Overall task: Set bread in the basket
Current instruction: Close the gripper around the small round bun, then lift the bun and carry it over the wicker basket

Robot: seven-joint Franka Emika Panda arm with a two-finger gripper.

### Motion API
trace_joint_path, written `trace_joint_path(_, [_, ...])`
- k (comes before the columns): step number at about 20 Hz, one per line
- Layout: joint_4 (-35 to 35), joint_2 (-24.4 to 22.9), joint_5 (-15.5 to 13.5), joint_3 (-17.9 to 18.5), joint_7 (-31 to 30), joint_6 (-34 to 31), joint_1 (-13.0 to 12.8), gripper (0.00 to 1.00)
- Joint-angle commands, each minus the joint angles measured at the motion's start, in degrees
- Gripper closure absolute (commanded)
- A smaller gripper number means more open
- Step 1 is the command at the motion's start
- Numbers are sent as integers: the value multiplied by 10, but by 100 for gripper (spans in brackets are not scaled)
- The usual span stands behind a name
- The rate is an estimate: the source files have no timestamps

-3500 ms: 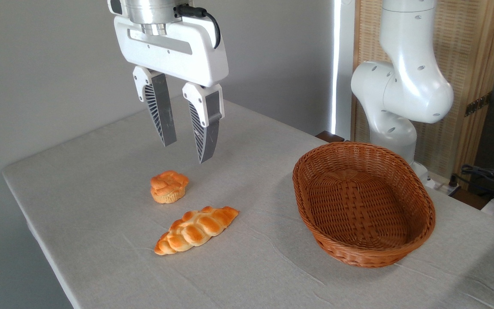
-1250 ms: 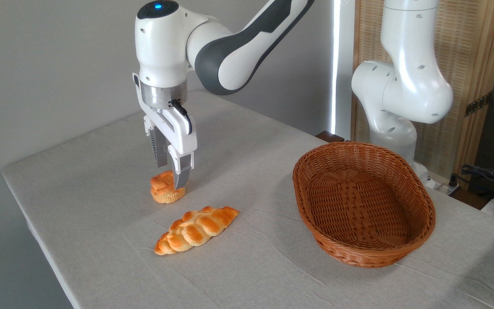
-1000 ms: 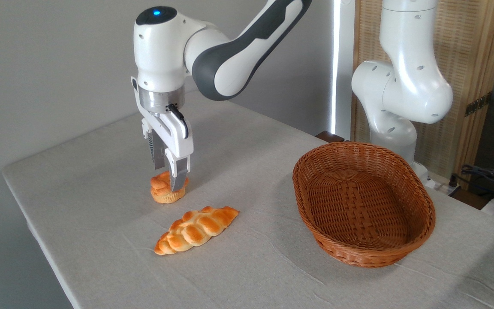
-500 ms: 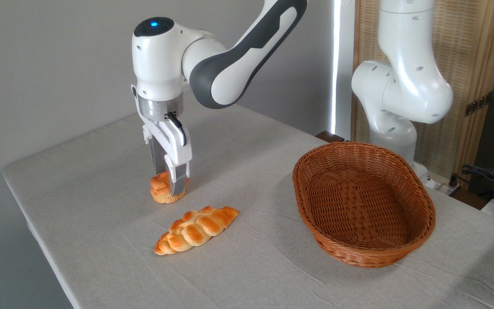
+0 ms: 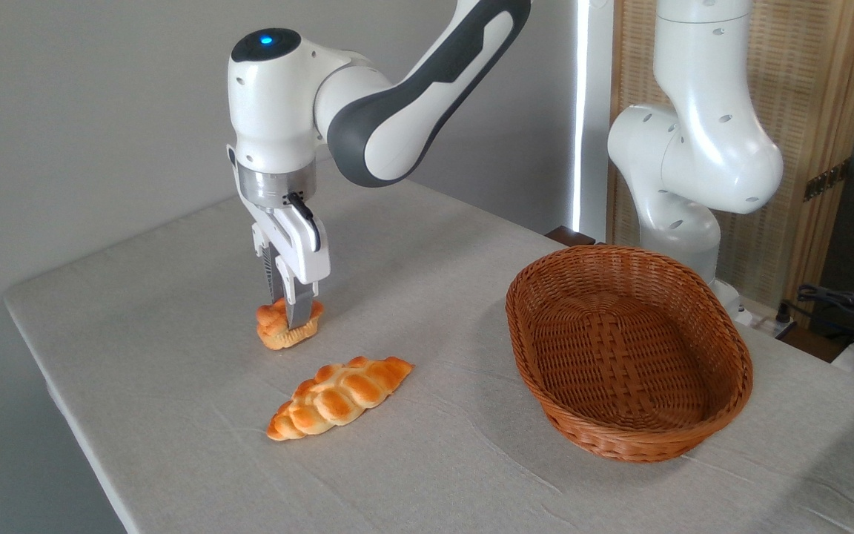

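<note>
Camera view: gripper [image 5: 290, 320] points straight down, fingers pinched in tight on the bread [image 5: 284, 328], the small knotted bun. Near finger [image 5: 298, 310] crosses the bun's front; far finger mostly hidden behind it. Bun looks squeezed and slightly tilted, at or just off the table [image 5: 175, 445] — can't tell which. Braided loaf [image 5: 338, 397] lies flat nearby, toward the camera, apart from the bun. Basket [image 5: 731, 348] sits well to the right, nothing in it.
</note>
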Motion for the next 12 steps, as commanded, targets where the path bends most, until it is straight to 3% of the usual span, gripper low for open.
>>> trace_joint_path(1, [8,-47,-7,19,9,-44,6,86])
trace_joint_path(5, [9,-109,-6,85,89,-146,6,85])
trace_joint_path(7, [5,-150,-5,122,172,-217,6,84])
trace_joint_path(9, [1,-191,0,185,269,-293,6,83])
trace_joint_path(12, [-26,-251,60,266,393,-401,6,82])
